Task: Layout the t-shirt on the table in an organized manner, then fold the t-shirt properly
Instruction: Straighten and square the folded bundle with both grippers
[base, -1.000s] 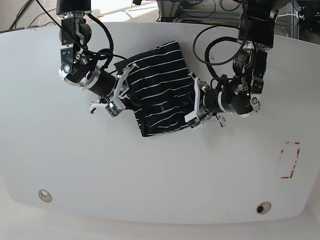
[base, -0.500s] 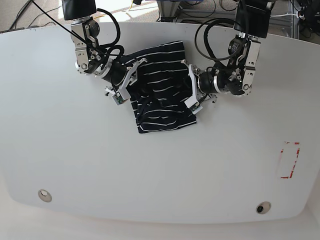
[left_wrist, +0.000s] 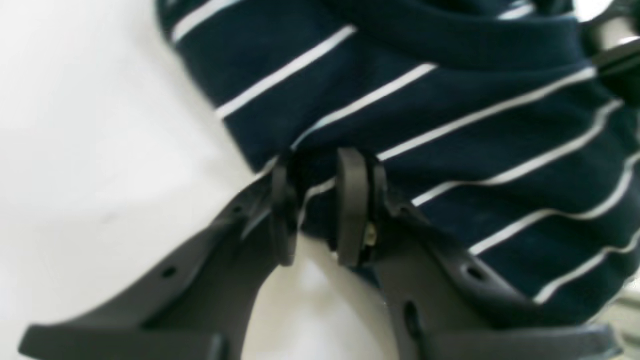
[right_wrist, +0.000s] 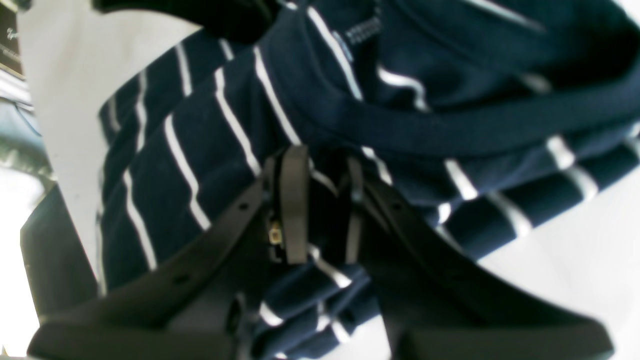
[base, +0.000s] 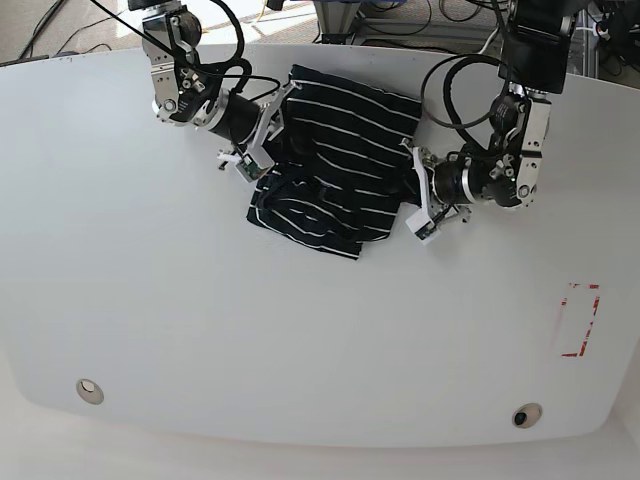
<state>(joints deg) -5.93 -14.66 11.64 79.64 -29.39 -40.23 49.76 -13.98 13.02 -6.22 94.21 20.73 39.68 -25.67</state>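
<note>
**Shirt pinched at both sides, bunched over the far half of the table**

Shirt (base: 335, 165) is held up crumpled over the table (base: 300, 330), toward the far edge and between the two arms. It is dark navy with thin white stripes, partly doubled over itself, with folds across its middle and a loose lower corner pointing toward the near side. No container appears in any view; the cloth is held up over the white top.

Left gripper (base: 417, 205), on the right of the base view, meets the shirt's right edge. Its wrist view shows the two dark fingers (left_wrist: 352, 200) drawn close with a fold of striped cloth (left_wrist: 450, 125) caught between them, white table (left_wrist: 90, 125) showing to the left of the cloth.

Right gripper (base: 268, 125), on the left of the base view, sits at the shirt's upper left edge. Its wrist view shows the fingers (right_wrist: 294, 200) likewise narrowed on a bunch of fabric (right_wrist: 210, 140), with a thick plain navy band, perhaps the collar or a hem, running across above them. The picture is blurred, so which part of the garment is held cannot be told.

Near the table's front edge sit two small round fittings (base: 89, 390) (base: 526, 414), and a red-outlined mark (base: 580, 320) lies at the right, all well apart from the shirt.
</note>
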